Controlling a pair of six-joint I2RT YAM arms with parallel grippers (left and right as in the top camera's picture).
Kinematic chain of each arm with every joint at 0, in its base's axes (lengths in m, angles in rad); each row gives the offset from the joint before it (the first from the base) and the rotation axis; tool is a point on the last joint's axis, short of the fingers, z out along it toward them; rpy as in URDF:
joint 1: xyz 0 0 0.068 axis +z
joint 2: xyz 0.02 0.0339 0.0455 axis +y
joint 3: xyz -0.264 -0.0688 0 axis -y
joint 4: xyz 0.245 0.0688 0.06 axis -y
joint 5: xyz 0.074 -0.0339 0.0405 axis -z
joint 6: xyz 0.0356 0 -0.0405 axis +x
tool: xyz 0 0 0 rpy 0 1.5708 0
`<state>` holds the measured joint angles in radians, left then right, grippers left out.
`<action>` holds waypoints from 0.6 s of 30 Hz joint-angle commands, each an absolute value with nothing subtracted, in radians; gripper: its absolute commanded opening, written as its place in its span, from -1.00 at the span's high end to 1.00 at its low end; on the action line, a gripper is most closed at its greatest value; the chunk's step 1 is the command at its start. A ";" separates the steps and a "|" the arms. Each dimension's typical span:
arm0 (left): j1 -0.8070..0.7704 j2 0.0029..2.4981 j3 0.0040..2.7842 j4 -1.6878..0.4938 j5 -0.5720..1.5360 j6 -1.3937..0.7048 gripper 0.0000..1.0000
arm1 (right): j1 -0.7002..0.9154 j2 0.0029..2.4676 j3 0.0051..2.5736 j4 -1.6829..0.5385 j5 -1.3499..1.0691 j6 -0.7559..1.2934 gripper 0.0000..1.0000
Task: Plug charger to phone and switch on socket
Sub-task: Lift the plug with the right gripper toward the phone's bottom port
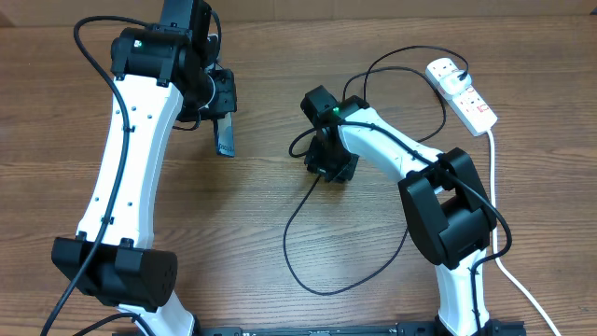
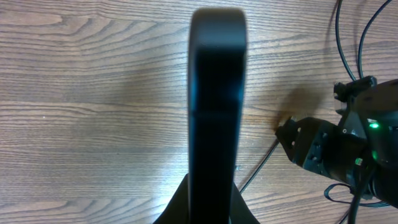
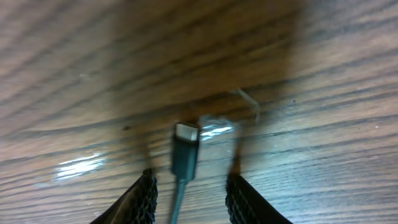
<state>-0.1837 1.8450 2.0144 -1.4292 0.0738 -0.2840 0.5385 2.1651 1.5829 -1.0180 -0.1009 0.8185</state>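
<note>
The move ahead turns on the connector tip (image 3: 185, 149) of the charger cable (image 1: 289, 238). It lies flat on the table (image 1: 280, 56) near the middle, directly between the fingers of the right gripper (image 3: 191, 182). In the right wrist view its long axis runs straight away from the wrist, metal end pointing outward, and the cable trails back through the gap. The two fingers stand on either flank of the tip, parted, with wood visible on both sides and no contact, so the jaws look open astride it rather than gripping. The right arm is plainly the nearer one to the tip. The left gripper (image 1: 221, 119) is clamped on the phone (image 1: 226, 140), holding it off the table toward the far left. From the left wrist the phone shows edge-on as a dark slab, its length running away from the camera. The right gripper sits to the phone's right, apart from it. Which end carries the port I cannot tell. The power strip (image 1: 464, 93) lies by the far right corner, well apart from both grippers. The black cable loops up to its far end, though whether the plug is seated there is unclear.
</note>
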 commanded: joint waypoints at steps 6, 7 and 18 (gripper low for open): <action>-0.192 1.843 2.020 -1.428 0.078 -0.266 0.92 | 0.540 2.156 1.558 -0.999 -0.087 0.838 0.28; -0.192 1.843 2.020 -1.428 0.078 -0.265 0.92 | 0.539 2.156 1.558 -0.999 -0.087 0.838 0.34; -0.192 1.843 2.020 -1.428 0.078 -0.265 0.92 | 0.543 2.156 1.558 -0.992 -0.068 0.838 0.48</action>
